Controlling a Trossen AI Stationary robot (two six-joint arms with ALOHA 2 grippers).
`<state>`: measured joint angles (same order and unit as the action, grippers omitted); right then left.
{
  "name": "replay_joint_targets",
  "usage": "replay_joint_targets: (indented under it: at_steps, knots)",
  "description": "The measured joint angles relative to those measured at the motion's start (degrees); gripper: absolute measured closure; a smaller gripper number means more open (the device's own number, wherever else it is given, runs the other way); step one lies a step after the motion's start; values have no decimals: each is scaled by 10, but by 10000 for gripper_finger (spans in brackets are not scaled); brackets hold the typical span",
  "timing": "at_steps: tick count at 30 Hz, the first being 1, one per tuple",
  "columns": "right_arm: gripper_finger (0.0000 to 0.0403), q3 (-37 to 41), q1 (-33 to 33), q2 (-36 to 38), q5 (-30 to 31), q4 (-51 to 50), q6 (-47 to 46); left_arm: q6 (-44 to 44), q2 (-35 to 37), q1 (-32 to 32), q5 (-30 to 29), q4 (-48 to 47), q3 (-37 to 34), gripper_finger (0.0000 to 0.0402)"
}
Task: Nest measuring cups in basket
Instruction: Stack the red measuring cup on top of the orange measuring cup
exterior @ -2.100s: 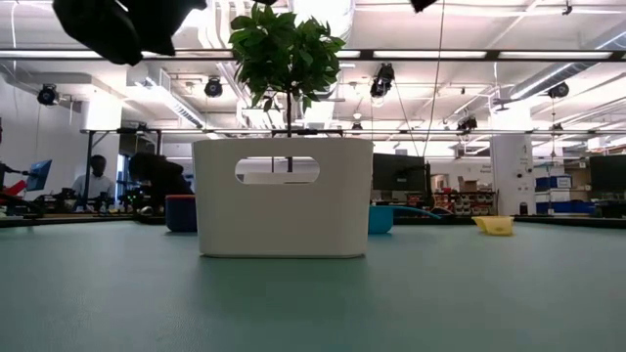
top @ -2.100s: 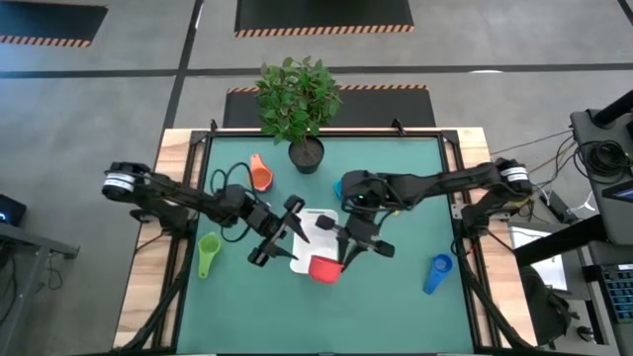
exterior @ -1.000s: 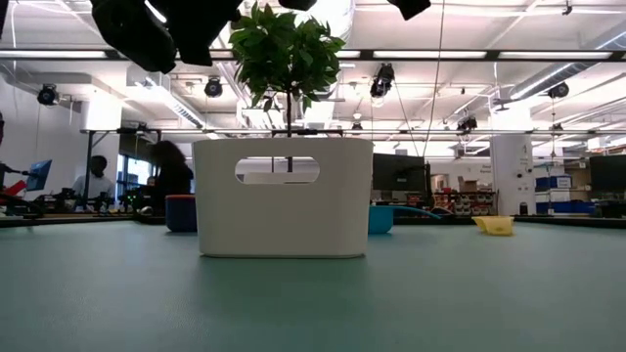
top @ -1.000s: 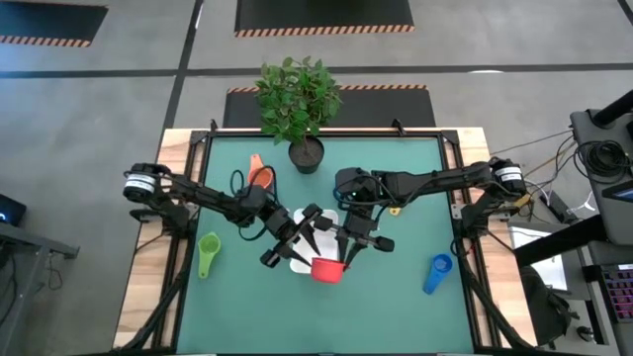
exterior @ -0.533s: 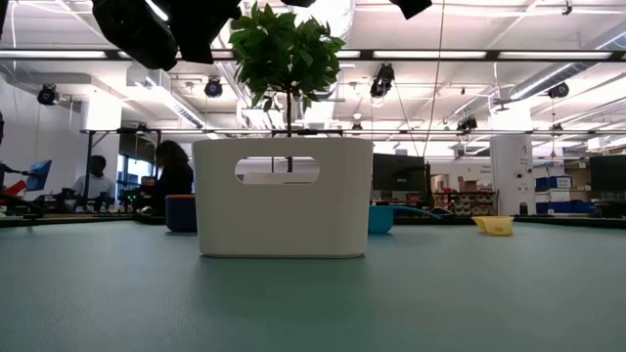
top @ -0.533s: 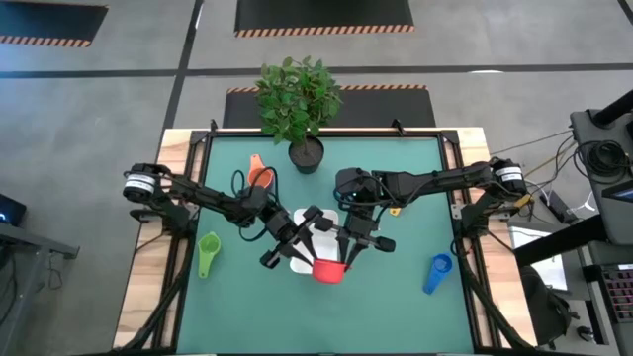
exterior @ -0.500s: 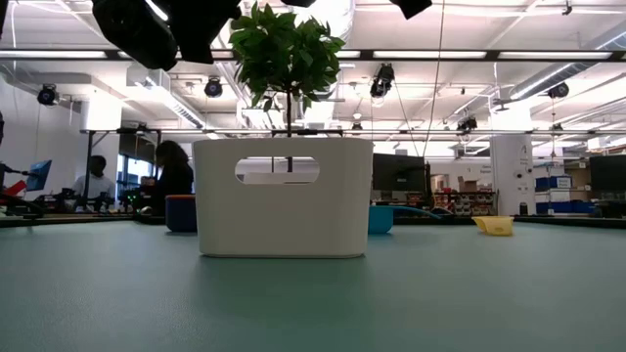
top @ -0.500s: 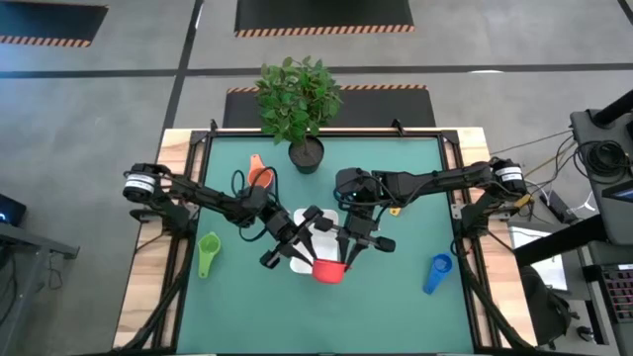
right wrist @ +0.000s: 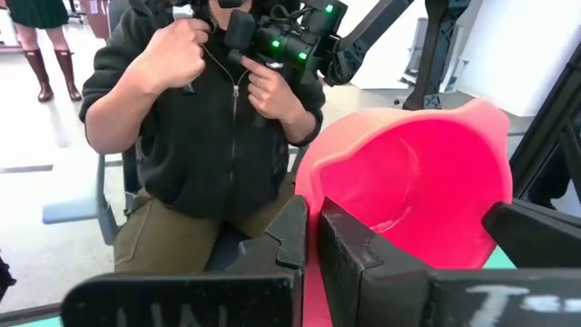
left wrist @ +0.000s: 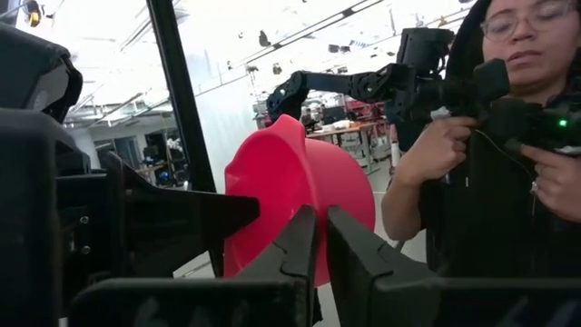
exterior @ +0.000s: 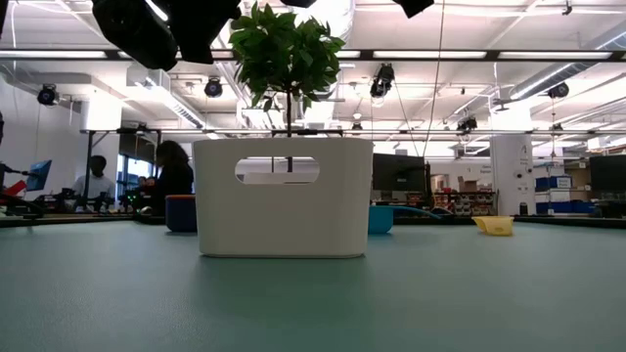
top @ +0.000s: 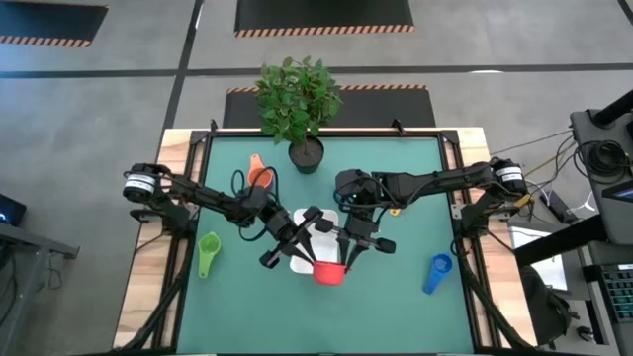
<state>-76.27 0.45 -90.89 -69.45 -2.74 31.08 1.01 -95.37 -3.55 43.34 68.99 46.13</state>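
Red cup (top: 328, 271) held in the air over the near edge of the basket (top: 303, 263), pinched from 2 sides: my right gripper (top: 345, 256) is clamped on its rim, my left gripper (top: 313, 256) has its fingers pressed together on the cup's opposite side. Step in hand, as I judge it: a handover above the basket; next, 1 grip must let go so the other can lower the cup in. Green cup (top: 207, 253), orange cup (top: 260, 175) and blue cup (top: 438, 272) lie apart on the green mat (top: 396, 307). A plant (top: 299, 99) stands at the far edge; beyond, a lit workshop with a seated person (right wrist: 209, 127).
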Motion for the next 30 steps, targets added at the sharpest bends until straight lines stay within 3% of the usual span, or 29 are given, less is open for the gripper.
replay_joint_targets:
  at_steps: [8,16,23,27,30]
  knots:
    - [394,0,0,-1,12,0,59,12,0,4,29,0,0,339]
    - [394,0,1,5,-60,2,69,56,37,52,49,-8,-12,257]
    - [394,0,0,20,-30,-20,131,60,45,51,54,-24,-58,241]
    - [394,1,4,41,-20,-83,248,51,81,52,-8,-31,-101,239]
    - [394,2,12,56,38,-107,293,22,92,34,-56,-46,-118,231]
